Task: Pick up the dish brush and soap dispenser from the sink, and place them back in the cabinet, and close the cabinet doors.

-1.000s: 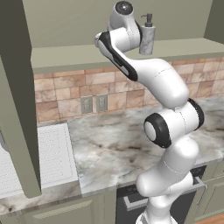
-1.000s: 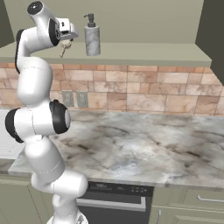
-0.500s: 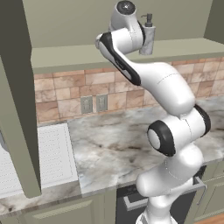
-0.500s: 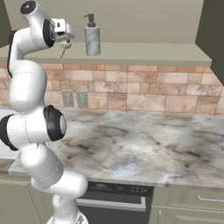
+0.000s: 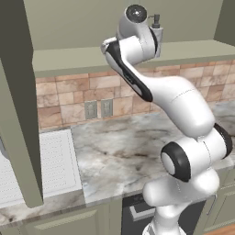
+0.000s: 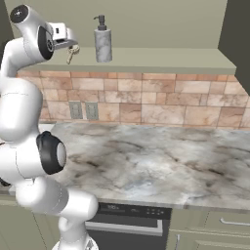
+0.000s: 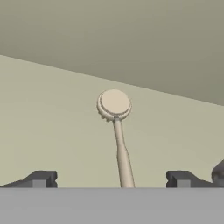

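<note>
Your hand (image 7: 111, 178) hangs at the cabinet (image 6: 161, 57) shelf, fingers spread wide, the dish brush (image 7: 116, 122) lying free on the shelf between them; the soap dispenser (image 6: 102, 40) stands upright just beside it.

One soap dispenser (image 6: 102, 40) stands on the cabinet shelf (image 6: 161, 57), and one dish brush (image 7: 117, 131) lies there too, so two loose things in all. I count one robot arm (image 5: 179, 110) with one claw (image 6: 72, 50), which has two fingertips (image 7: 41, 179). On the tiled wall there are two outlet plates (image 5: 99, 109) side by side, above one marble worktop (image 6: 161, 161) and one ribbed drainboard (image 5: 55, 160).
</note>
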You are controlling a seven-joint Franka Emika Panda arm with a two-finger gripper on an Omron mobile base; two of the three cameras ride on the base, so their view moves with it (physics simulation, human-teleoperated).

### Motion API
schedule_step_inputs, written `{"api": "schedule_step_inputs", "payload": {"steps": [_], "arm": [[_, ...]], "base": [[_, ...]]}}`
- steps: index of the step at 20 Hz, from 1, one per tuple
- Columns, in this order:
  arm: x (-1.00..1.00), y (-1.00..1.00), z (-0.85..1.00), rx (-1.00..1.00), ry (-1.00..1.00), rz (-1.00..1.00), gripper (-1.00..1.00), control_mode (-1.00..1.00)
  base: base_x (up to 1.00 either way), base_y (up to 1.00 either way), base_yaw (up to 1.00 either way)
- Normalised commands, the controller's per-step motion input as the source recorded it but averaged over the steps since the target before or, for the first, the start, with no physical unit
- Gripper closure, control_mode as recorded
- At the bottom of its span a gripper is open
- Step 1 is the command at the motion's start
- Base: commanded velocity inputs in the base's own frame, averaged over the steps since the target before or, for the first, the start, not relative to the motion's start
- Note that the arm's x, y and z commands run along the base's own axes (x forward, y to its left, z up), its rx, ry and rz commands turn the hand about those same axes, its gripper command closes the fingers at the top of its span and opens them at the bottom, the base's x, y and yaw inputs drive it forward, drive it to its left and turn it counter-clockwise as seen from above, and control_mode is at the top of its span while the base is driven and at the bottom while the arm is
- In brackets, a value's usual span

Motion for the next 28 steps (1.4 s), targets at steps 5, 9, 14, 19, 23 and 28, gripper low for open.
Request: {"api": "schedule_step_inputs", "payload": {"steps": [5,9,14,19,23,28], "arm": [[-0.38,0.00,0.00,0.00,-0.13,0.00,-1.00,-1.00],[-0.43,0.00,0.00,0.00,-0.14,0.00,-1.00,-1.00],[-0.61,0.00,0.00,0.00,-0.15,0.02,-1.00,-1.00],[-0.73,0.00,0.00,0.00,-0.17,0.05,-1.00,-1.00],[-0.67,0.00,0.00,0.00,-0.18,0.04,-1.00,-1.00],[-0.65,0.00,0.00,0.00,-0.18,0.05,-1.00,-1.00]], "base": [[0.00,0.00,0.00],[0.00,0.00,0.00],[0.00,0.00,0.00],[0.00,0.00,0.00],[0.00,0.00,0.00],[0.00,0.00,0.00]]}}
